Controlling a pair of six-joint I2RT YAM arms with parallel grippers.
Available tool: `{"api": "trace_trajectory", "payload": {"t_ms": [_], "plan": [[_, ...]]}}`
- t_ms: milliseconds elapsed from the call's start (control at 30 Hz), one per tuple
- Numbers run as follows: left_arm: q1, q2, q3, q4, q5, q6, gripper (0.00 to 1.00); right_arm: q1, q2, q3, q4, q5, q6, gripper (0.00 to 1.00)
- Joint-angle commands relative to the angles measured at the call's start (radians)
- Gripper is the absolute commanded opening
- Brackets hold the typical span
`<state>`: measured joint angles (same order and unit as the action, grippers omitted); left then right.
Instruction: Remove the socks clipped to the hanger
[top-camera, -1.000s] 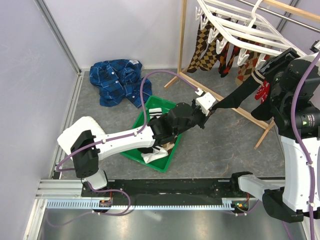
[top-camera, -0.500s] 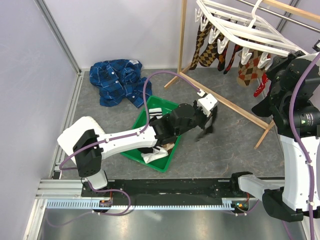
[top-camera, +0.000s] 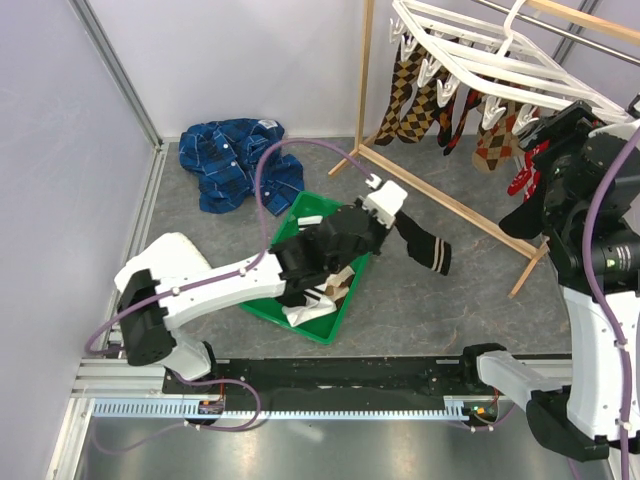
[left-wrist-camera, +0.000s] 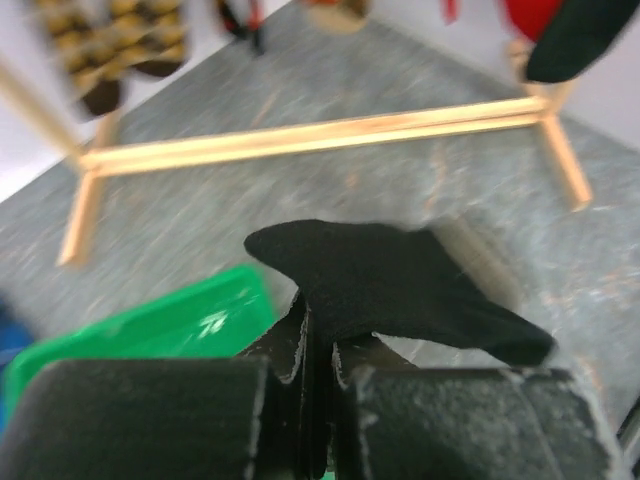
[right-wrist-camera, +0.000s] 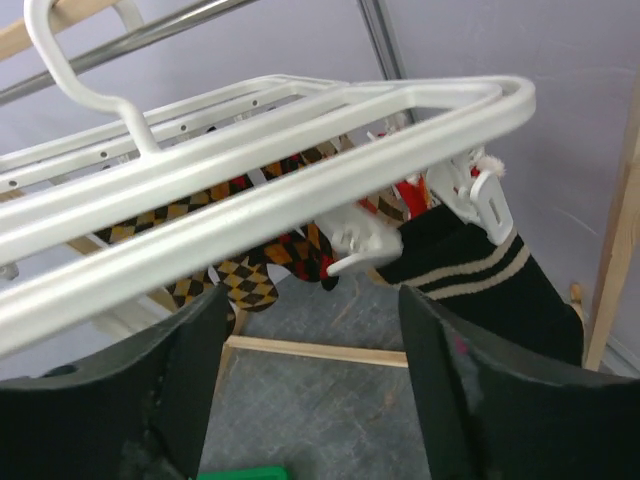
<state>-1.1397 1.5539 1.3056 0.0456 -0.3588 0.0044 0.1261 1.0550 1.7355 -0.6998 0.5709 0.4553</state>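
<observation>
My left gripper (top-camera: 397, 218) is shut on a black sock with tan stripes (top-camera: 428, 248), which dangles free over the floor just right of the green bin. In the left wrist view the sock (left-wrist-camera: 390, 285) sticks out from the closed jaws of the gripper (left-wrist-camera: 325, 345). The white hanger (top-camera: 480, 55) hangs at the top right with argyle socks (top-camera: 410, 95) and a red one (top-camera: 522, 180) clipped under it. My right gripper (right-wrist-camera: 315, 370) is open just below the hanger frame (right-wrist-camera: 300, 140), facing an empty clip (right-wrist-camera: 365, 245) and a clipped black striped sock (right-wrist-camera: 480, 275). Nothing sits between its fingers.
A green bin (top-camera: 285, 240) holding several socks sits on the floor by the left arm. A blue plaid shirt (top-camera: 235, 160) lies at the back left. The wooden stand's base bar (top-camera: 470, 215) runs diagonally across the floor under the hanger.
The black sock, stretched from the hanger to my left gripper a second ago, has come off its clip. The left arm has carried it left toward the green bin.
</observation>
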Motion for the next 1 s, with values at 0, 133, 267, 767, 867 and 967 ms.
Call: {"api": "trace_trajectory", "payload": {"t_ms": [0, 133, 267, 767, 867, 967], "plan": [[0.046, -0.12, -0.006, -0.234, -0.135, -0.073, 0.02, -0.005, -0.064, -0.034, -0.006, -0.04, -0.017, 0.83], [0.116, -0.173, -0.051, -0.371, -0.123, -0.153, 0.02, -0.003, -0.119, -0.091, -0.017, -0.098, -0.023, 0.98], [0.228, -0.224, -0.103, -0.466, -0.051, -0.236, 0.02, -0.005, -0.203, -0.191, -0.047, -0.128, -0.055, 0.98], [0.385, 0.0, -0.313, -0.42, 0.296, -0.509, 0.1, -0.005, -0.395, -0.542, -0.011, -0.146, -0.107, 0.98], [0.386, -0.011, -0.333, -0.42, 0.301, -0.564, 0.32, -0.006, -0.397, -0.574, 0.028, -0.115, -0.131, 0.98], [0.394, -0.075, -0.35, -0.42, 0.303, -0.599, 0.59, -0.006, -0.389, -0.587, 0.048, -0.097, -0.132, 0.98]]}}
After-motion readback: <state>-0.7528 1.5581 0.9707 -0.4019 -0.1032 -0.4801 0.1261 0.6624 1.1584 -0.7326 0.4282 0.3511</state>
